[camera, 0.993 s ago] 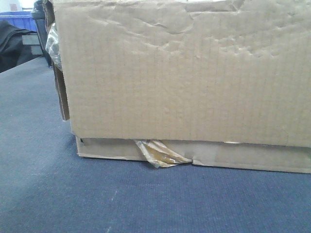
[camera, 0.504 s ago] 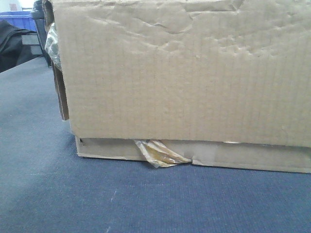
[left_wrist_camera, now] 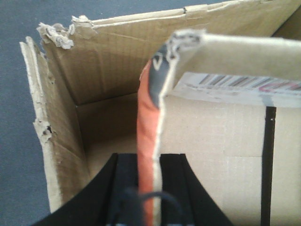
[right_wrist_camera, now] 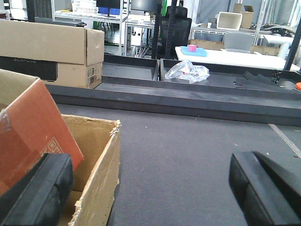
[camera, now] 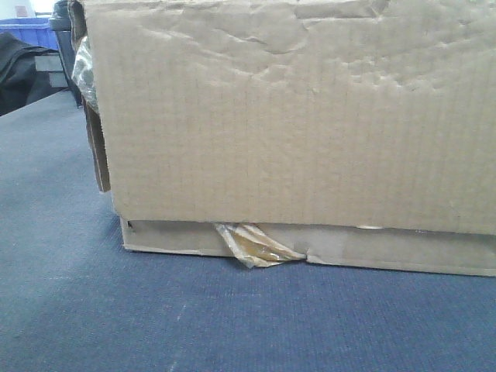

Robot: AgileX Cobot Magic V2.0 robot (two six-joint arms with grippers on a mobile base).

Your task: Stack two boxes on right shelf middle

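A blue bin [camera: 27,31] stands at far left of the front view, behind the felt-covered table [camera: 232,325]. The rest of that view is filled by the large box [camera: 294,116], its face wrinkled and dented, a flap folded down over its side, with torn tape [camera: 256,246] curling from under the flap. The shelf shows in no view, so the boxes are judged not yet in place.

Seen from the left wrist, the left end effector [left_wrist_camera: 149,181] is clamped narrow on the upright edge of an orange-faced box [left_wrist_camera: 146,127]. That box bears a barcode label [left_wrist_camera: 235,84] and stands inside a torn-rimmed open carton [left_wrist_camera: 94,70]. Whether this carton is the large box cannot be told.

Seen from the right wrist, the right end effector [right_wrist_camera: 148,188] gapes wide with only table between its fingers, one finger just beside the orange-faced box.

The hazard is a single pinch on thin cardboard. On a lift, the edge could tear or slide free, or the box could swing and catch the ragged carton wall. With the right side unsupported, the load could tip, and the loose tape would do little to hold the large box together.
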